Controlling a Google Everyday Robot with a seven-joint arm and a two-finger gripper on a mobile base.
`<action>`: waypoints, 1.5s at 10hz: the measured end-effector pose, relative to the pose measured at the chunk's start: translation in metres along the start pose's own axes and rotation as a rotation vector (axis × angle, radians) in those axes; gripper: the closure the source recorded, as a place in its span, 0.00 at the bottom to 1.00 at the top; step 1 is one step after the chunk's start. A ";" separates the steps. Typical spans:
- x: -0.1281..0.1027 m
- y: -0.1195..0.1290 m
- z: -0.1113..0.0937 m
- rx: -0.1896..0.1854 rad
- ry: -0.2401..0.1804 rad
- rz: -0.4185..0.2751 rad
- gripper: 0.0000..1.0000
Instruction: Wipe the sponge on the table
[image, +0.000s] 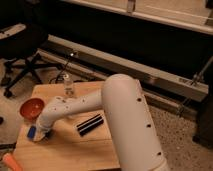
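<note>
The sponge (31, 132), a small blue block, rests on the left part of the light-brown wooden table (75, 150), just in front of an orange bowl. My gripper (38, 133) sits at the end of the white arm that reaches in from the lower right. It is low over the table and shut on the sponge. The wrist hides most of the fingers.
The orange bowl (31, 108) stands at the table's left edge. A black ridged bar (90, 124) lies mid-table beside the arm. A clear glass (68, 86) stands near the far edge. An orange stick (11, 161) lies at the front left corner. An office chair (22, 45) stands beyond.
</note>
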 end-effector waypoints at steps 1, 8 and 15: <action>0.010 -0.001 -0.007 0.009 0.014 0.012 0.80; 0.071 0.016 -0.049 0.048 0.082 0.107 0.80; 0.104 0.082 -0.078 0.026 0.053 0.183 0.80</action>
